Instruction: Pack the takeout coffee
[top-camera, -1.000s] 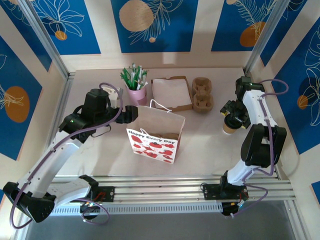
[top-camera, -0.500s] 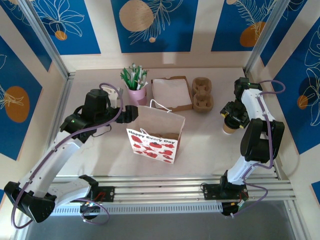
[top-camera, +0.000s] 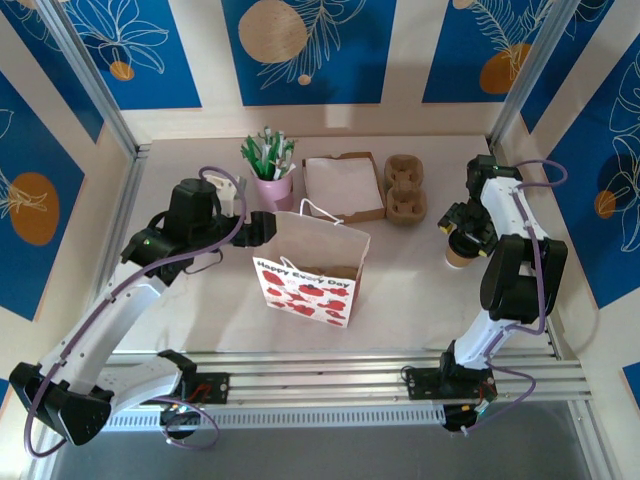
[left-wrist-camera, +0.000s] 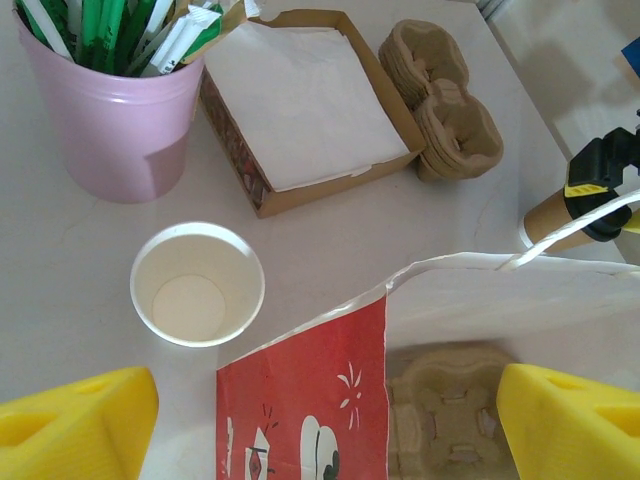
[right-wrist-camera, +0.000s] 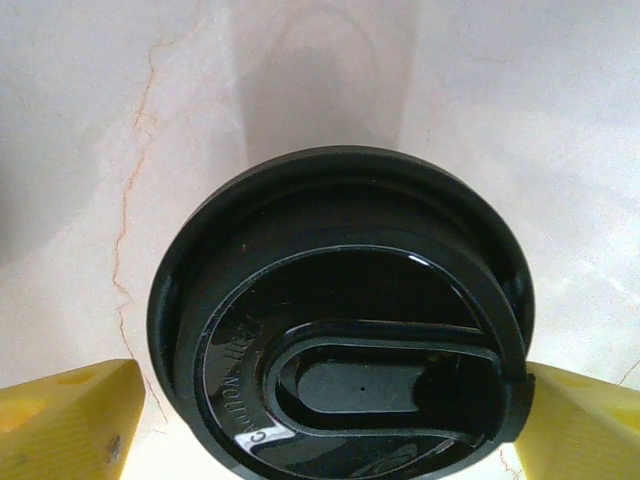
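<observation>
1. We saw a pink cup (left-wrist-camera: 125, 130) holding green and white sticks (left-wrist-camera: 110, 30).
2. The gift bag (top-camera: 310, 270) was white with red printed patches.
3. The takeout coffee (top-camera: 458, 255) was kraft brown under a glossy black lid (right-wrist-camera: 340, 330).
4. The open paper cup (left-wrist-camera: 197, 283) was pale cream inside, with a white rim.
5. The cup carrier (left-wrist-camera: 445, 100) was dull brown.
6. The kraft box (left-wrist-camera: 235, 150) held white napkins (left-wrist-camera: 300, 100).
7. The fingers (left-wrist-camera: 75, 425) were yellow.

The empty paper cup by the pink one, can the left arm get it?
Probably yes. The empty cup stands uncovered on bare table just ahead of the open left tool, apart from the pink cup. Only the rim of the paper bag between the fingers might get in the way.
</observation>
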